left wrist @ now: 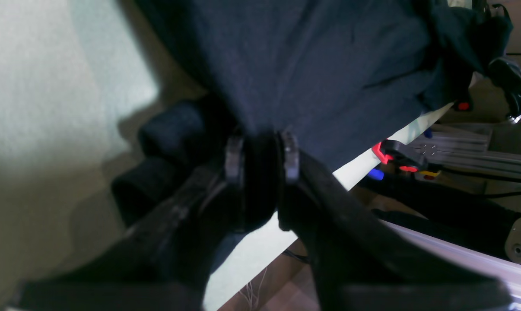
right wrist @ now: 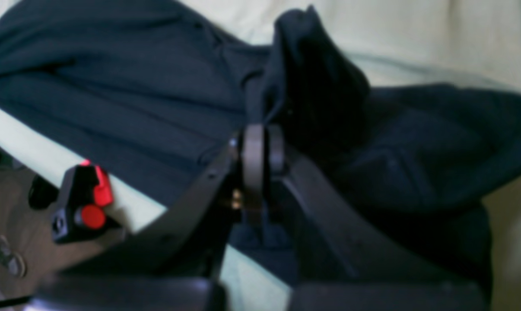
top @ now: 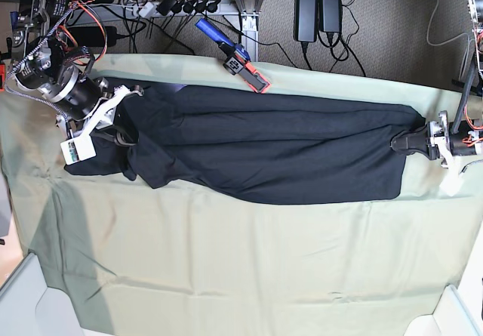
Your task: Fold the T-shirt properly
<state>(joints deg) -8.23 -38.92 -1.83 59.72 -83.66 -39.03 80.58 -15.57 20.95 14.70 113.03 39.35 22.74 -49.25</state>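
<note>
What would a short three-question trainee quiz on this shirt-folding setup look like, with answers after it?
1. True or false: both claws are shut on the T-shirt.
2. Which claw holds the bunched end: A) right claw B) left claw?
3. What lies under the shirt?

Key:
1. True; each wrist view shows fabric pinched, left claw, right claw.
2. A.
3. The pale green cloth.
</note>
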